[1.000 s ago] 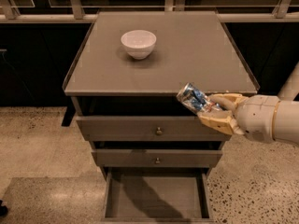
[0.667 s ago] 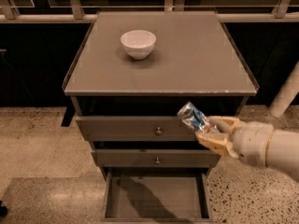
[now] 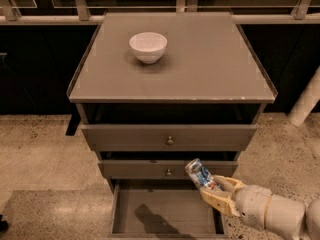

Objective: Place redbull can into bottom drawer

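Observation:
The redbull can [image 3: 200, 174], blue and silver and crinkled, is tilted up to the left and held in my gripper [image 3: 216, 192]. The gripper's tan fingers [image 3: 214, 200] are shut on its lower end. The can hangs in front of the middle drawer, above the right part of the bottom drawer [image 3: 165, 211]. The bottom drawer is pulled out, a shallow tray with a bare floor showing the can's shadow. My white arm enters from the lower right.
A white bowl [image 3: 148, 46] stands on the cabinet top [image 3: 200, 69]. The two upper drawers with small round knobs [image 3: 170, 140] are closed. Speckled floor lies on both sides of the cabinet. A white post [image 3: 306, 101] stands at the right.
My gripper has carried the can down and a little left, from level with the top drawer to in front of the middle drawer, just above the open bottom drawer.

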`<control>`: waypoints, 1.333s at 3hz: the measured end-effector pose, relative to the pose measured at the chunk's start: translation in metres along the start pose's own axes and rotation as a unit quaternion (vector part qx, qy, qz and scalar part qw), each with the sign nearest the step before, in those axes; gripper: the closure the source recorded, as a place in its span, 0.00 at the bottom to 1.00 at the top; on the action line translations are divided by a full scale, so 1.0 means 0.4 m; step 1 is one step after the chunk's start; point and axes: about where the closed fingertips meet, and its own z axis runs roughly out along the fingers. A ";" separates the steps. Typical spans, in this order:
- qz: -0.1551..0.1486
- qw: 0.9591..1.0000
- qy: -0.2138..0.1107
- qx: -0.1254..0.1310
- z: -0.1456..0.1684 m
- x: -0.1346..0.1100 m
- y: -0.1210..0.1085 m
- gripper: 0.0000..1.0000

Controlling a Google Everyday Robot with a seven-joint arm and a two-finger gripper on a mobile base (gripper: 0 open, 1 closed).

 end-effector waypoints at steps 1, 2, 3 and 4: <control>-0.001 1.000 -0.001 0.002 -0.001 0.000 0.005 1.00; 0.036 0.999 -0.011 0.012 0.024 0.074 -0.044 1.00; 0.087 0.996 -0.027 0.024 0.078 0.198 -0.138 1.00; 0.151 0.988 -0.042 0.008 0.172 0.338 -0.204 1.00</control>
